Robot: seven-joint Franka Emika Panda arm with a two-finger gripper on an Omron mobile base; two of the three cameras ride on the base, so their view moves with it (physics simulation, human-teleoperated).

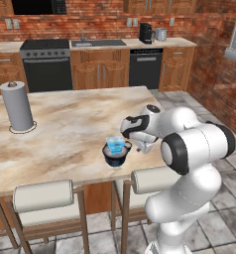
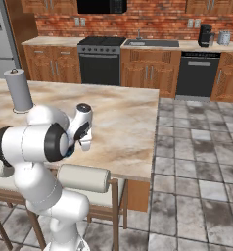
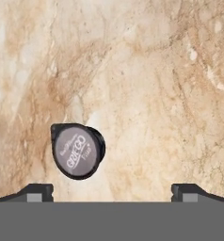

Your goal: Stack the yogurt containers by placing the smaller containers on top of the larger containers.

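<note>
A squat dark navy tub (image 1: 114, 156) stands near the front edge of the marble island (image 1: 65, 129). A small translucent light-blue cup (image 1: 116, 144) sits on top of it. My gripper (image 1: 144, 146) hangs just to the right of this stack, pointing down at the counter. In the hand view a small dark pot with a grey printed lid (image 3: 77, 151) rests on the marble, left of centre and just beyond the left fingertip (image 3: 37, 191). The gripper (image 3: 112, 192) is open, its tips wide apart with nothing between them. From the right base view, the hand (image 2: 84, 139) is over the island's near edge.
A tall grey paper-towel roll (image 1: 17, 106) (image 2: 19, 90) stands at the island's far left. Padded stools (image 1: 43, 195) (image 2: 84, 177) are tucked under the front edge. Stove, sink and cabinets line the back wall. Tiled floor lies to the right.
</note>
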